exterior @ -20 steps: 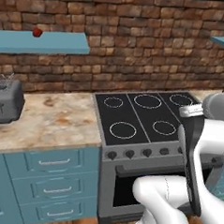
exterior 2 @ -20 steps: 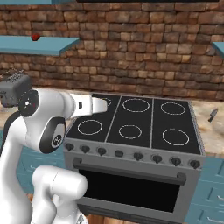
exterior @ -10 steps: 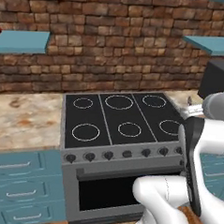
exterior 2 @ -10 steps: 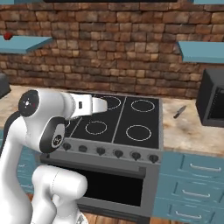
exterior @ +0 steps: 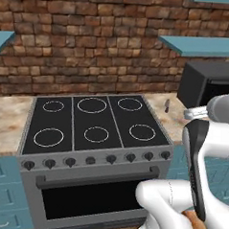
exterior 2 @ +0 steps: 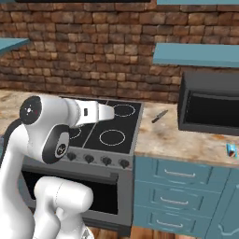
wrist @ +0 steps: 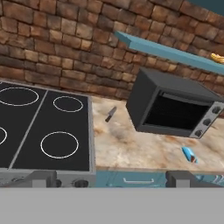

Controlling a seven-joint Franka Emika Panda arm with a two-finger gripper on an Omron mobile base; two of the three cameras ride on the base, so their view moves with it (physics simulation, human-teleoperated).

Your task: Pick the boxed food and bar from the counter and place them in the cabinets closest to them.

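The bar [wrist: 189, 154], a tiny blue wrapped piece with a reddish-orange end, lies on the beige marbled counter [wrist: 131, 146] in front of the black oven, toward its right. The right base view has the bar [exterior 2: 231, 149] at the counter's [exterior 2: 172, 135] front edge, far right. A long teal cabinet shelf [wrist: 166, 51] runs along the brick wall above the oven; it is the same shelf [exterior 2: 196, 53] [exterior: 202, 45] in both base views. My gripper [wrist: 111, 179] stands open and empty above the stove's front right, well left of the bar. The red boxed food is out of view.
A black countertop oven [wrist: 173, 105] [exterior 2: 210, 102] sits under the shelf. A black-handled knife [wrist: 110, 114] [exterior: 167, 106] lies between it and the six-ring stove [exterior: 91, 127]. A yellow item [wrist: 217, 57] rests on the shelf. Teal drawers [exterior 2: 182, 191] with silver handles are below.
The base has driven right, so the whole scene has slid left: the toaster left the picture, the left shelf nearly so, the oven, right shelf and bar came in. The arm keeps its pose.
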